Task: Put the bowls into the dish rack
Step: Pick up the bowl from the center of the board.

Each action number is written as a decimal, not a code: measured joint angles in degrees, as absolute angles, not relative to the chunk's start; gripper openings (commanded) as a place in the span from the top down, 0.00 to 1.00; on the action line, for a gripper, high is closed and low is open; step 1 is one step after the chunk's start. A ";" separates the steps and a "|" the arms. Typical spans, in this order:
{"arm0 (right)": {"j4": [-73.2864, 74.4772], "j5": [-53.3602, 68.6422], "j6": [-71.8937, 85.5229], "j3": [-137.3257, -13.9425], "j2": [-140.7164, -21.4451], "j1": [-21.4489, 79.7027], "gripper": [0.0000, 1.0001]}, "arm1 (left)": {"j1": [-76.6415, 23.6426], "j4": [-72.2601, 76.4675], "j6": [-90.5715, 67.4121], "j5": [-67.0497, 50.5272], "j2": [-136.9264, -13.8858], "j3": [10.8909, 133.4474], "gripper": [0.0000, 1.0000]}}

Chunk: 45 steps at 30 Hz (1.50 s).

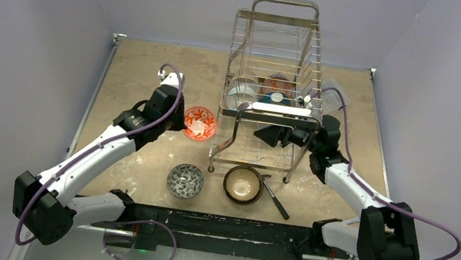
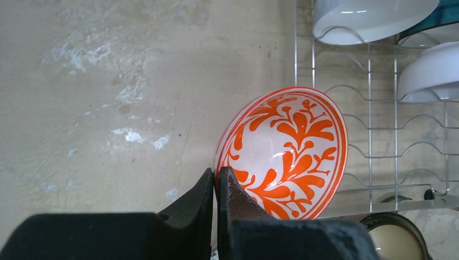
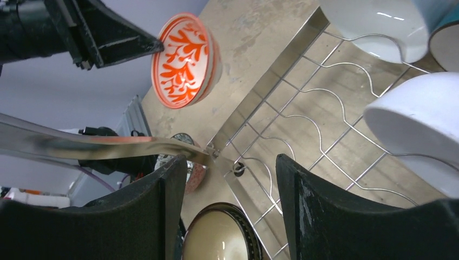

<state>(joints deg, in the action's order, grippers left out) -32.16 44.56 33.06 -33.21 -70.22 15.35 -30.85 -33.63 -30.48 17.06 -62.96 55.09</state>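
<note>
Currently, left gripper [image 2: 215, 176]: pressed together on the rim of the red-and-white bowl [image 2: 287, 151], which is held tilted above the table. Dish rack [image 1: 282, 112]: just to the bowl's right, with free wire slots in front of a racked white bowl [image 2: 373, 16]. Right gripper [image 3: 230, 162]: spread, empty, by the rack's near handle, possibly obstructing. Brown bowl [image 1: 243, 184] and grey patterned bowl [image 1: 185, 180]: on the table.

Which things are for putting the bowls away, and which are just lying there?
For the job: the red-and-white patterned ceramic bowl pinched in the left gripper; the blue-grey patterned bowl and the dark brown bowl with cream inside on the table; the tall chrome wire dish rack, already holding white bowls.
Just lying about: the thin black stick-like tool beside the brown bowl.
</note>
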 measured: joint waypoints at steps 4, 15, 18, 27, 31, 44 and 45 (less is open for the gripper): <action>-35.44 44.47 35.38 -32.32 -70.65 16.67 0.36 | -30.76 -28.62 -29.12 14.59 -66.13 56.31 1.00; -47.70 44.07 42.50 -30.72 -79.44 20.69 0.19 | -30.76 -13.91 -29.47 4.12 -69.76 54.74 1.00; -51.00 44.03 44.47 -30.70 -81.82 21.15 0.17 | -30.76 -10.98 -30.06 1.65 -70.72 54.48 1.00; -56.88 44.10 48.36 -31.75 -86.54 22.87 0.16 | -32.27 -7.25 -30.87 -1.28 -74.06 54.48 1.00; -58.70 44.14 49.65 -32.58 -88.58 23.27 0.20 | -33.69 -6.87 -30.85 -1.39 -74.81 54.48 1.00; -51.57 38.11 49.10 -33.87 -90.35 22.33 1.00 | -34.68 -4.27 -32.80 -6.22 -74.24 54.41 0.76; -50.57 37.34 48.99 -33.89 -90.59 22.44 1.00 | -34.72 -3.95 -34.06 -7.42 -74.13 54.41 0.66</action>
